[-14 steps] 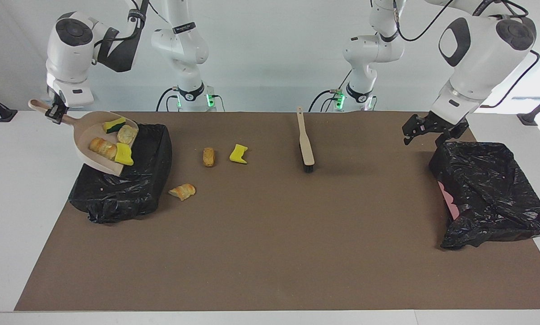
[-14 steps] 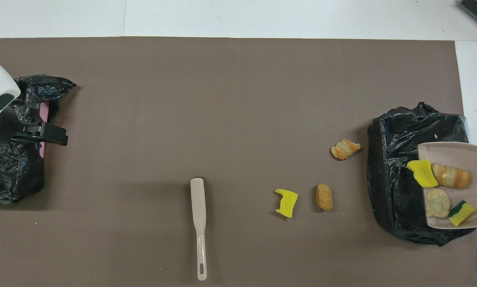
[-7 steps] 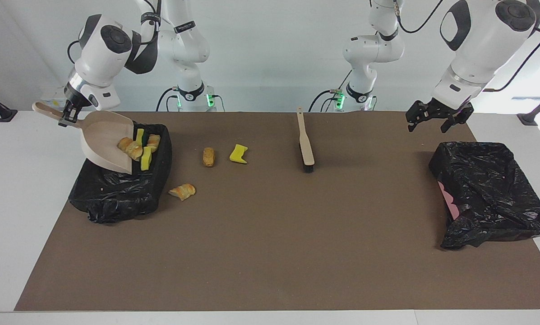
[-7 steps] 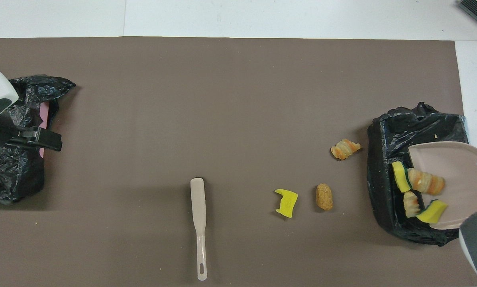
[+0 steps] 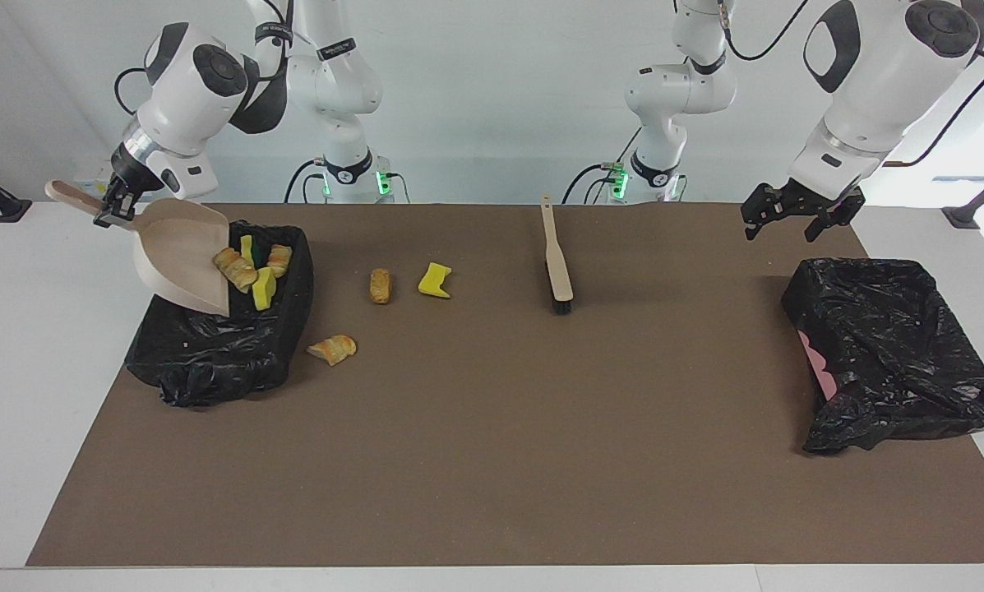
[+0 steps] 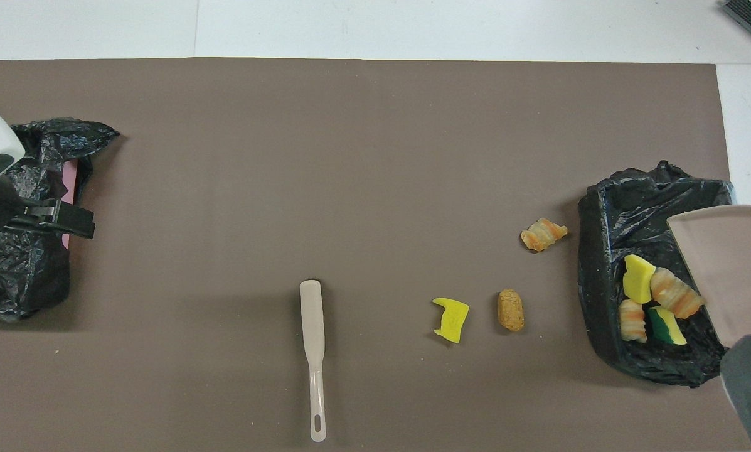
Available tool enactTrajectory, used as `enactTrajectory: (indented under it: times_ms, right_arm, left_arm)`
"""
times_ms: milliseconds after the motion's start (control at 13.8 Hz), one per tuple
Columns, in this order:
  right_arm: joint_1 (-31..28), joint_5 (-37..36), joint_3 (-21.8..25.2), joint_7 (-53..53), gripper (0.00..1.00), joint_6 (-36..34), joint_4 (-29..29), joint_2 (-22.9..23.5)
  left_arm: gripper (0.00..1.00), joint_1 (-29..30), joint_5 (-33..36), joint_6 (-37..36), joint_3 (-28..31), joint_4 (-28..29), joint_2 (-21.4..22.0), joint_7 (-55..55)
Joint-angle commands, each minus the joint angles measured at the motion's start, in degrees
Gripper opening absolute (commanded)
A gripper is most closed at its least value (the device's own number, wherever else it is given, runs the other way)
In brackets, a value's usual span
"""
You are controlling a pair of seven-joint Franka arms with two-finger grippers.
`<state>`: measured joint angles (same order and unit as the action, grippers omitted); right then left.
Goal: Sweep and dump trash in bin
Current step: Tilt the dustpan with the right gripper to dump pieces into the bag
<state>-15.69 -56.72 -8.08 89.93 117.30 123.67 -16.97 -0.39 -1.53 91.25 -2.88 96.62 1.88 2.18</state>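
My right gripper (image 5: 112,207) is shut on the handle of the beige dustpan (image 5: 175,259), which is tipped steeply over the black-bagged bin (image 5: 212,345) at the right arm's end of the mat. Several pieces of trash (image 5: 249,267), yellow and tan, sit at the pan's lower lip inside the bin's opening (image 6: 654,295). Three more pieces lie on the mat beside the bin: a yellow chunk (image 5: 434,280), a tan lump (image 5: 381,285) and a striped pastry (image 5: 333,349). My left gripper (image 5: 796,218) hangs open and empty over the mat by the other black bag.
The beige brush (image 5: 556,255) lies on the mat near the middle, its handle pointing toward the robots. A second black-bagged bin (image 5: 894,353) with a pink patch showing sits at the left arm's end. The brown mat (image 5: 492,460) covers most of the white table.
The right gripper tipped the dustpan steeper and the pieces slid off it into the bin's opening. The left gripper stayed where it was by the second bag.
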Motion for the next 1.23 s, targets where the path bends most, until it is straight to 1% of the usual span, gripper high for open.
enactTrajectory:
  times_ms: [0,145,218,290,435,508,581,653,798,871,944,1016,1089,1161]
  right_arm:
    - [-0.13,-1.99,-0.1,2.27,0.0,-0.58,-2.02,0.01]
    - [0.13,-1.55,-0.36,2.09,0.0,-0.66,-4.04,1.5]
    - [1.78,-0.85,-0.71,1.83,0.0,-1.19,-6.22,3.07]
    - [3.02,0.29,-0.71,1.65,0.0,-3.28,-8.94,4.92]
    - [4.26,6.6,-0.71,1.39,0.0,-8.12,-16.58,10.18]
    - [4.35,9.06,-0.8,1.04,0.0,-9.88,-19.75,11.95]
    - [4.35,12.31,-1.84,-1.14,0.0,-11.29,-21.43,13.01]
    - [4.35,14.34,-2.72,-4.99,0.0,-12.17,-22.49,13.54]
    - [4.35,16.89,-5.0,-11.94,0.0,-12.35,-22.59,13.64]
    - [4.35,19.52,-6.58,-15.28,0.0,-12.35,-22.59,13.64]
    - [4.35,22.77,-7.04,-19.66,0.0,-12.35,-22.85,13.72]
    - [5.13,25.41,-7.3,-25.19,0.0,-12.88,-23.03,14.68]
    - [7.49,27.44,-7.22,-31.6,0.0,-14.71,-23.55,15.91]
    - [9.86,29.11,-7.22,-39.14,0.0,-16.64,-26.34,18.36]
  left_arm:
    - [1.0,1.1,-1.19,-1.43,-0.02,-0.73,0.31,0.1]
    - [1.0,1.1,-1.19,-1.43,-0.11,-0.91,0.23,0.28]
    - [1.0,1.36,-1.19,-1.43,-0.11,-0.91,0.31,0.28]
    - [1.0,1.45,-1.19,-1.43,-0.11,-0.91,0.23,0.28]
    - [1.0,1.62,-1.19,-1.43,-0.11,-0.91,0.31,0.28]
    - [1.0,1.63,-1.19,-1.43,-0.11,-0.91,0.23,0.28]
    - [1.0,1.54,-1.19,-1.43,-0.11,-0.91,0.23,0.28]
    - [1.0,1.54,-1.19,-1.43,-0.11,-0.91,0.23,0.28]
    - [1.0,1.62,-1.19,-1.43,-0.11,-0.91,0.23,0.28]
    - [1.0,1.63,-1.19,-1.43,-0.11,-0.91,0.23,0.28]
    - [1.0,1.63,-1.19,-1.43,-0.11,-0.91,0.23,0.28]
    - [1.0,1.54,-1.19,-1.43,-0.11,-0.91,0.23,0.28]
    - [1.0,1.54,-1.19,-1.43,-0.11,-0.91,0.31,0.28]
    - [1.0,1.54,-1.19,-1.43,-0.11,-0.91,0.31,0.28]
